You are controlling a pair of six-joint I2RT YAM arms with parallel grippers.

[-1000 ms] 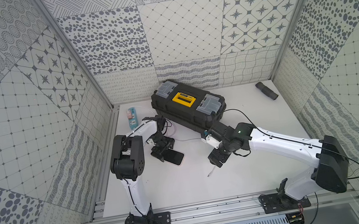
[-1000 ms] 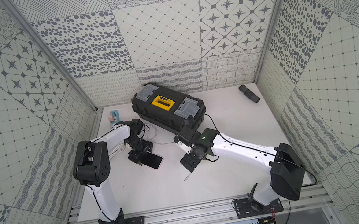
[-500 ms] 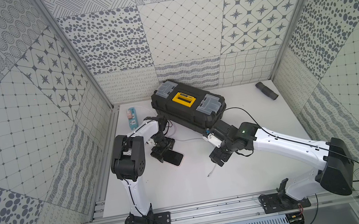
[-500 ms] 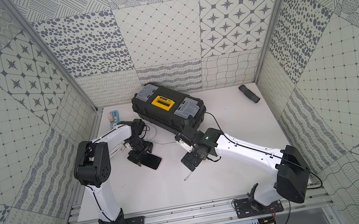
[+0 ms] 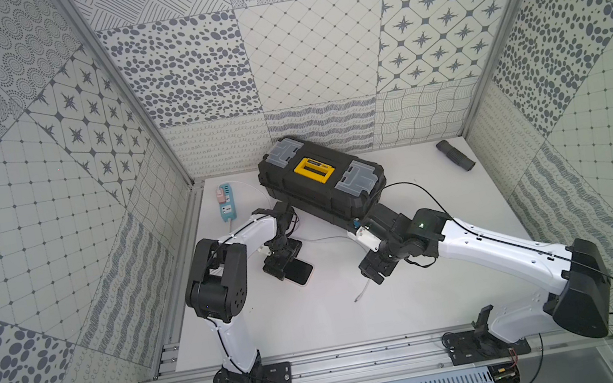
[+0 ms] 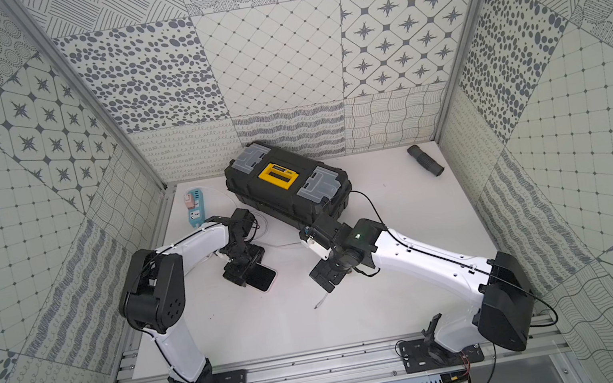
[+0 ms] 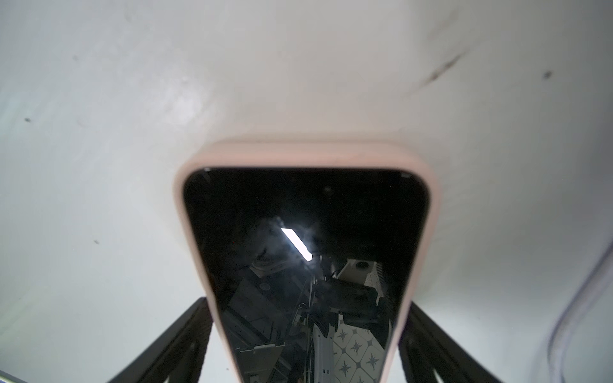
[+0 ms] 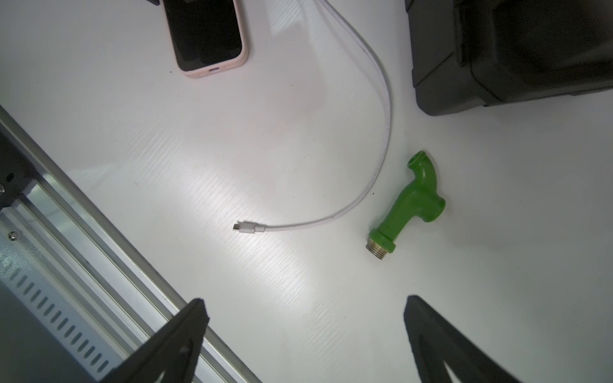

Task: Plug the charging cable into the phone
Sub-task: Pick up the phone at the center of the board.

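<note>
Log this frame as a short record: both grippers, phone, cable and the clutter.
left gripper: fingers flank the phone at its long edges; contact unclear
right gripper: open, empty, above the table
phone: flat, screen up, port end free
charging cable: loose on table, plug apart from phone
clutter: green tap fitting beside cable; black toolbox; blue power strip; black ribbed tube
task: not yet plugged in

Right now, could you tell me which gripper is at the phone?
The left gripper: its fingers flank the phone, while the right gripper hangs open near the cable plug.
</note>
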